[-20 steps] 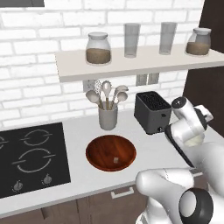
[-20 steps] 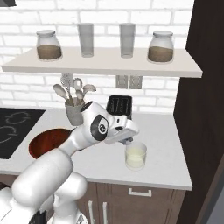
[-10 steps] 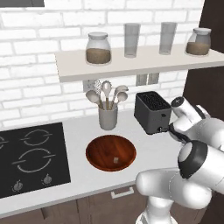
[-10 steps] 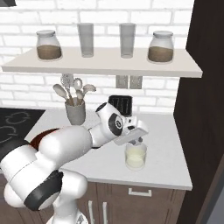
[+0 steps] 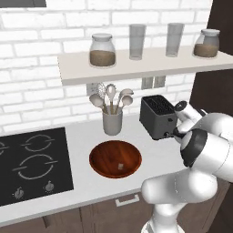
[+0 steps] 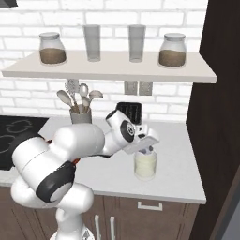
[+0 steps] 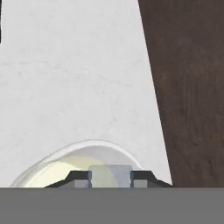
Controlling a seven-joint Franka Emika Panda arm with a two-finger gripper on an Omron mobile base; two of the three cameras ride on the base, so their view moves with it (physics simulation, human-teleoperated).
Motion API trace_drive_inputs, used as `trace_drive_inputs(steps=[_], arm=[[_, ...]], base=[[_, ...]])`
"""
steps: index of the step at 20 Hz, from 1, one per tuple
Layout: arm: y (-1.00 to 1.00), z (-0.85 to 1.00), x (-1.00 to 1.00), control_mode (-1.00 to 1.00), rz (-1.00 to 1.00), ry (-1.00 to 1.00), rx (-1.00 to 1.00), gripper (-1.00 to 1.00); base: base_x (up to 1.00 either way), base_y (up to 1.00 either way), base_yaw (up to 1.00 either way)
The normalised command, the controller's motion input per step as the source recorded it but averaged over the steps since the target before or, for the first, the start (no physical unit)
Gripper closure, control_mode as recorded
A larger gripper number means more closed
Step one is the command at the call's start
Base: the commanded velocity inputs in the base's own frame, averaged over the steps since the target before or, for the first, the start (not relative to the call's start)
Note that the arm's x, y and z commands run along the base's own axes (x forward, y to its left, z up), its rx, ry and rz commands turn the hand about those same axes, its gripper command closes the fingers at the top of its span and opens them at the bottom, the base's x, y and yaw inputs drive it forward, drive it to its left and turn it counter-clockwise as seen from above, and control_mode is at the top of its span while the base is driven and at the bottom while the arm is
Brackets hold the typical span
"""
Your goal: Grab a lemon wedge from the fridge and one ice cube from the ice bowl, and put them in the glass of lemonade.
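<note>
**Hand view: a pale cube pinched over the lemonade glass**

Hand view looks straight down along the gripper point(image 7: 111, 178), whose two dark fingertips point(image 7: 80, 178) pinch a small, pale, translucent ice cube point(image 7: 110, 174) between them. Directly beneath sits the round clear rim of the glass of lemonade point(image 7: 83, 151), its pale yellowish liquid showing inside. Bare white counter point(image 7: 74, 78) spreads away from the glass, smooth and faintly mottled, with open room toward the top of this view. A dark brown wood-grained panel point(image 7: 192, 87) closes off the side of the view near the glass.

From the right base view, the gripper point(image 6: 146, 151) hangs just above the short clear tumbler point(image 6: 145, 165), which stands near the counter's front edge, with free surface between it and the tall dark panel point(image 6: 218, 93). The black slotted toaster point(image 6: 130, 112) stands behind the arm, near the brick wall.

From the left base view, the wide, shallow, reddish-brown wooden ice bowl point(image 5: 115, 158) lies on the counter, well apart from the glass, with another tiny whitish cube point(image 5: 120, 166) inside. Behind it stands a grey utensil holder point(image 5: 112, 122); a black cooktop point(image 5: 32, 164) lies beside it. The shelf point(image 5: 136, 68) above carries two lidded jars and two tall grey glasses. No writing is readable anywhere.
</note>
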Motion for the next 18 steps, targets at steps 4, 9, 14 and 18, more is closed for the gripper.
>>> trace_drive_inputs(steps=[4,9,14,18], arm=[[-0.18,-0.02,-0.29,-1.0,-0.02,0.0,0.0,-1.0],[-0.09,0.0,-0.4,-1.0,-0.04,0.0,0.0,-1.0],[0.0,0.0,0.06,-1.0,-0.06,0.0,-0.01,-1.0],[0.04,0.29,-0.22,-1.0,-0.06,-0.05,0.0,-1.0]], base=[[0.0,0.0,0.0],[0.0,0.0,0.0],[0.0,0.0,0.0],[0.0,0.0,0.0]])
